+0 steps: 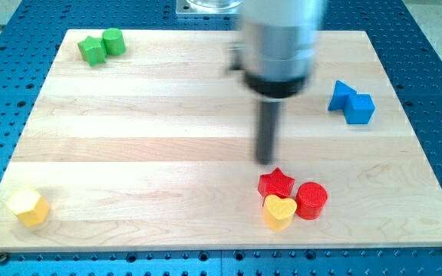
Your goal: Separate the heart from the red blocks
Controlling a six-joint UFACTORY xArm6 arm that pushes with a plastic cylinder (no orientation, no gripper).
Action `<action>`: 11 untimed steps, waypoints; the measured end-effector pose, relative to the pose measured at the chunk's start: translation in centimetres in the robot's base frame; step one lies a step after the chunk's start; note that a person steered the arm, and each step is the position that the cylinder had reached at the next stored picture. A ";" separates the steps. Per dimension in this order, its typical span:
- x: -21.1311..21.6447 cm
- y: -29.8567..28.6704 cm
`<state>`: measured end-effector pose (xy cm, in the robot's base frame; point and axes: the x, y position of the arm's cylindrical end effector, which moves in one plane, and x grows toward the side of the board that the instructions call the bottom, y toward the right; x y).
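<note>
Pale wooden board (pixel 167 138), planks running left to right, grain visible, laid on a blue perforated metal table (pixel 436 46). Grey fixture partly visible at the view's top edge, behind the arm. Little more of the room on show: pale grey surfaces beyond the table at both upper corners, a dark object at the left edge.

Dark rod hanging down from a blurred grey arm housing (pixel 278 46), no gripper fitted, so nothing to open or close. My tip (pixel 265 161) low over the board, right of centre.

Just below my tip, toward the view's bottom: red star block (pixel 276 183), near but apart from the tip. Yellow heart block (pixel 279 211) directly below the star and touching it. Red cylinder block (pixel 311 200) to the lower right of the tip, pressed against the heart and beside the star. All three in one tight cluster, heart not separated.

Up and to the right of the tip, well apart: two blue blocks (pixel 351 102) touching, one wedge-like, one cube-like. Far up-left of the tip, near the board's corner: two green blocks (pixel 102 47) touching, shapes unclear. Far to the lower left: a yellow hexagonal block (pixel 28 207), alone at the board's corner.
</note>
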<state>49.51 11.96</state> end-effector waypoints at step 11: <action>4.2 -14.1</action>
